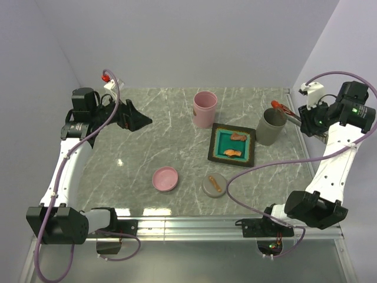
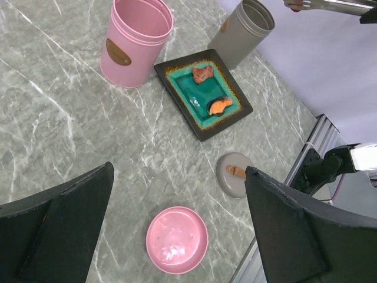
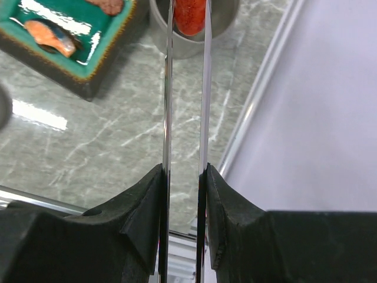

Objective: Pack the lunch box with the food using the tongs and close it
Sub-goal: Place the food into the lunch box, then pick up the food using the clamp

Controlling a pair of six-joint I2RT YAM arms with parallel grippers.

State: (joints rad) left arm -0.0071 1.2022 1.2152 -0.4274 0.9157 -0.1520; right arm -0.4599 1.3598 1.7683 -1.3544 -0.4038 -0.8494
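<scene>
The silver tongs (image 1: 291,112) are pinched in my right gripper (image 1: 307,121), whose pads press both slim arms (image 3: 166,88). A red food piece (image 3: 189,15) is clamped between the tong tips, right above the mouth of the grey round lunch box canister (image 1: 271,127). An orange piece (image 1: 232,153) and a brownish piece (image 1: 238,137) lie on the teal-lined black tray (image 1: 213,143). My left gripper (image 1: 132,118) hovers wide open at the far left, holding nothing; from its wrist I look down past its fingers (image 2: 65,224) at the table.
A pink canister (image 1: 204,109) stands behind the tray. A pink lid (image 1: 165,178) and a grey lid (image 1: 214,186) with a brown strap lie near the front. The table's metal rail (image 3: 259,88) runs just right of the grey canister.
</scene>
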